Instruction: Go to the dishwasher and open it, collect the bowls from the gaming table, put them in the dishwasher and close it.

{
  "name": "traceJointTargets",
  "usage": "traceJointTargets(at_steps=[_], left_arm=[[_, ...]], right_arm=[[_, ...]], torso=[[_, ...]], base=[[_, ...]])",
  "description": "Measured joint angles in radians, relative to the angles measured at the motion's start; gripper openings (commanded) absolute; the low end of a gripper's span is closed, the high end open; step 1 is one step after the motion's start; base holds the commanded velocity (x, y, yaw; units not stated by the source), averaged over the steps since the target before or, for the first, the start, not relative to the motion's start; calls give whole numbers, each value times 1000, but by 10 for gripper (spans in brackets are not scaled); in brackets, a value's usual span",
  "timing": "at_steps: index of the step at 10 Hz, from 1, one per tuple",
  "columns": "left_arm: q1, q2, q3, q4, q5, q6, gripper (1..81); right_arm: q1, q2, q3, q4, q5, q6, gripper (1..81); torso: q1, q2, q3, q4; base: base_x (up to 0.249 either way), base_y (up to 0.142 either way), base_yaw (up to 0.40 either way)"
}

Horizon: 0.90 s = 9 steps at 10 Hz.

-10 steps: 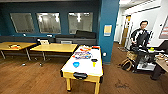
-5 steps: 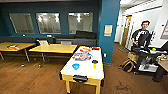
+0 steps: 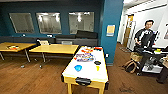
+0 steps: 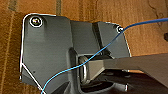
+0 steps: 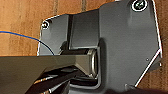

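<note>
**Bowls on the air-hockey table, robot on the wood floor**

The long gaming table with its glossy white top, yellow frame and colourful central graphic [image 3: 86, 65] stands ahead of the robot in the head view, its near end close to the lower edge. On the white top lies the round bright blue plastic bowl [image 3: 78, 67], and well to its right the smaller yellow bowl [image 3: 97, 68], just below a flat black disc [image 3: 97, 62]. The two bowls are apart, both on the near half of the top.

Behind the table, two plain yellow-topped tables [image 3: 53, 48] stand before a dark bench along the teal wall. At the right, a person in dark clothes [image 3: 145, 37] stands behind a control rig, with a brown bag [image 3: 129, 66] on the floor beside it.

Both wrist views look down at the brown wooden floor [image 4: 155, 37] past the robot's own dark plate, a thin blue cable [image 4: 105, 47] crossing it. Whether either gripper's fingers are spread or pressed together cannot be told.
</note>
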Motion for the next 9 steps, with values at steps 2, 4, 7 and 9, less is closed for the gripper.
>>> traceJointTargets(at_steps=[2,4,7,9], left_arm=[[-2,0,0,0,0,0,811],[-1,0,0,0,-1,0,811],[0,0,0,0,0,0,811],[0,3,0,0,1,0,811]], right_arm=[[0,0,0,0,1,0,811],[1,0,0,0,1,0,811],[2,1,0,0,1,0,811],[0,1,0,0,0,0,811]], torso=[[0,0,0,0],[0,0,0,0],[0,0,0,0],[-1,0,0,0]], base=[[111,76,0],[111,31,0],[110,0,0],[109,0,0]])
